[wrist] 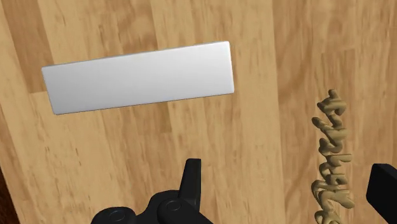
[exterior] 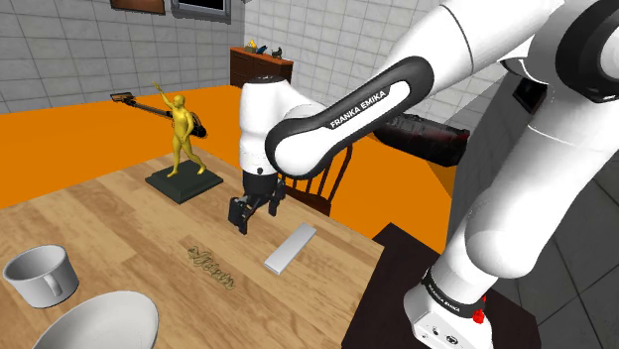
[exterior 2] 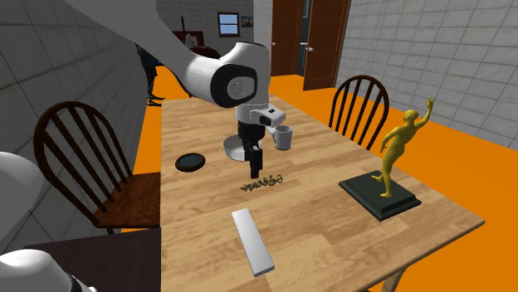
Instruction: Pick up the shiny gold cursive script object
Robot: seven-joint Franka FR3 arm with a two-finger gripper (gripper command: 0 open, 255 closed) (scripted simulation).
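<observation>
We hover our claw [wrist: 287, 168], fingers apart, above the desk [wrist: 254, 133]. The gold script [wrist: 332, 159] lies flat between them, close beside one finger. It looks thin, stiff and slippery, so we'd pinch across its narrow width.

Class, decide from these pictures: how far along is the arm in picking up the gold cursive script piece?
Done: the tool is open, with the gold cursive script piece between its fingers, untouched. In hand: hovering, off-centre above it. Left: lower, shut, lift; the piece lies flat on the wooden table.
</observation>
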